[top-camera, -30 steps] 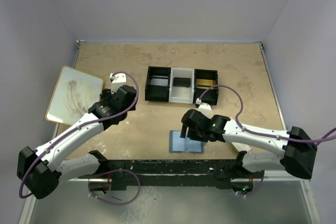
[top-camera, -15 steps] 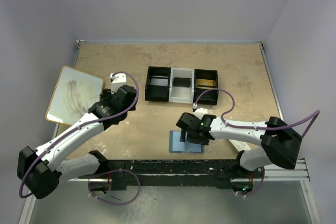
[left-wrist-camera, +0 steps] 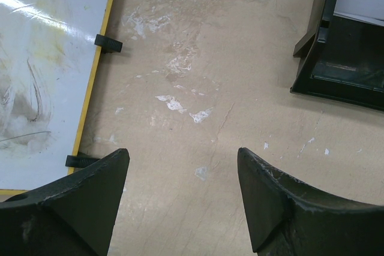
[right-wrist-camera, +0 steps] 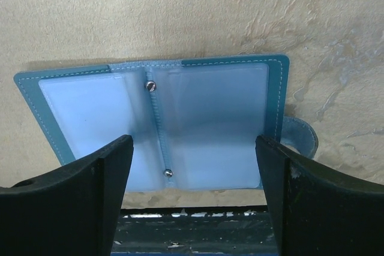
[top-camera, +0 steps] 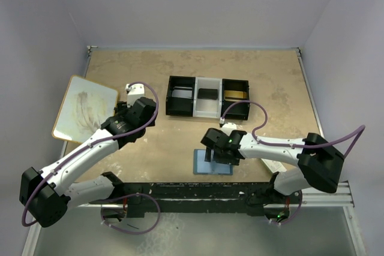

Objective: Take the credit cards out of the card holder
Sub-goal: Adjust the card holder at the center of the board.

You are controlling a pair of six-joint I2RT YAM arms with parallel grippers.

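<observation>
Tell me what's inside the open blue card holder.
The card holder lies open: two cloudy pale-blue sleeves, two metal studs at the fold. No card shows through. The right hand covers the sleeves' near corners, and the cloudy plastic could hide a pale card.

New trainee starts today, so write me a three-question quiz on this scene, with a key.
1. True or false: the card holder lies folded shut.
2. The right gripper over it is: A open, B shut.
3. Fill in: the tray has ___ compartments.
Key: 1 false; 2 A; 3 three.
</observation>
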